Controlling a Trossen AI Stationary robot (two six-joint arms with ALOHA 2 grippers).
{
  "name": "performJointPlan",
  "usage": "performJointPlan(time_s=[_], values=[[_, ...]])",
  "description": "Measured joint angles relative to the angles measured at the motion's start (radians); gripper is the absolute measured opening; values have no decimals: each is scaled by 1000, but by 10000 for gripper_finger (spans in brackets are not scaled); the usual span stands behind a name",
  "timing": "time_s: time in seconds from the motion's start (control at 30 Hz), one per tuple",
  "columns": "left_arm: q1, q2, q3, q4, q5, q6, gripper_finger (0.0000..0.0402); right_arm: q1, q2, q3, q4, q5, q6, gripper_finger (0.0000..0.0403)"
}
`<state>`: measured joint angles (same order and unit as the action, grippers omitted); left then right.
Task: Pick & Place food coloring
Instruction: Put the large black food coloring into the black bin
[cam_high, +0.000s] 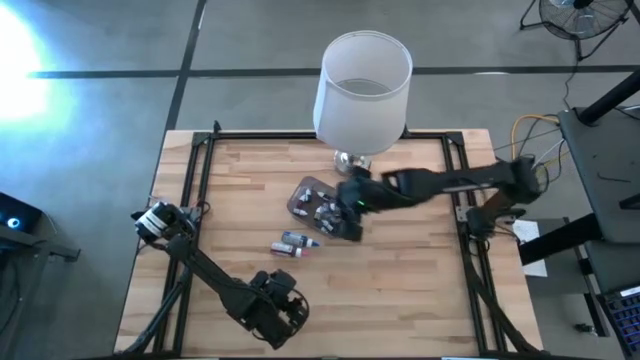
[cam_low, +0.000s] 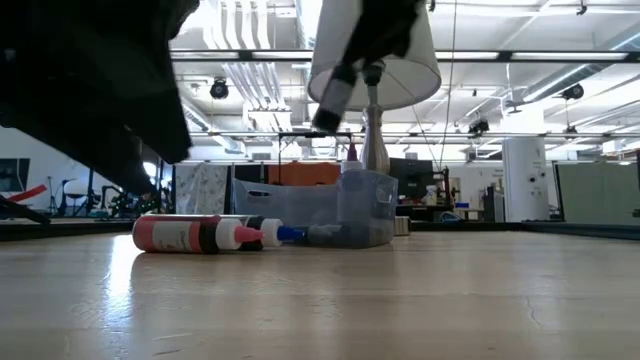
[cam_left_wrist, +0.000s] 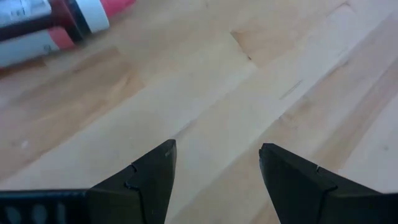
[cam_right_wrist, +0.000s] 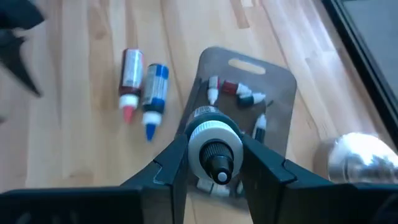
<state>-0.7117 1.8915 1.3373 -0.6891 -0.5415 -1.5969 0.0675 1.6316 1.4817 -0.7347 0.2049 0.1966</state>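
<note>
Right wrist view shows the right end effector (cam_right_wrist: 214, 165) clenched around one black-capped food coloring bottle (cam_right_wrist: 213, 144), held cap toward the camera directly above the translucent tub (cam_right_wrist: 273, 81). The step in hand appears to be the placing of this bottle: it is carried over the tub but not yet let go. The next move likely calls for a short descent into the tub, clear of the bottles already lying inside, and then a release of the fingers. The left end effector (cam_left_wrist: 214, 171) waits at the near-left part of the counter (cam_high: 400, 290), its fingers half open and grasping nothing. Count: two bottles remain on the counter beside the tub, a red bottle (cam_right_wrist: 130, 81) and a blue bottle (cam_right_wrist: 153, 90), lying side by side and close together; one bottle is in the grip; roughly five small bottles lie in the tub, though the held bottle hides part of it, so an exact count cannot be given. One lamp (cam_high: 362, 90) stands just behind the tub.
</note>
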Motion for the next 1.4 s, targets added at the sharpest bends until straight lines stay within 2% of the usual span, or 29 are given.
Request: performJointPlan(time_s=[0.2, 0.33, 0.53, 0.8, 0.93, 1.1, 1.4], values=[[-64, 0, 0, -4, -105, -119, 210, -123, 213, 193, -81, -183, -14, 105], [-102, 0, 0, -22, -170, -218, 210, -166, 338, 313, -136, -192, -50, 105], [-124, 0, 0, -99, -184, -307, 210, -198, 496, 495, -231, -201, -110, 105], [-131, 0, -3, -163, -196, -327, 210, -232, 661, 683, -354, -215, -141, 105], [-132, 1, -20, -171, -194, -343, 210, -248, 708, 719, -407, -218, -141, 105], [-139, 1, -34, -179, -189, -377, 210, -267, 705, 702, -415, -215, -140, 105], [-140, 1, -34, -203, -182, -376, 210, -296, 703, 702, -411, -209, -121, 136]])
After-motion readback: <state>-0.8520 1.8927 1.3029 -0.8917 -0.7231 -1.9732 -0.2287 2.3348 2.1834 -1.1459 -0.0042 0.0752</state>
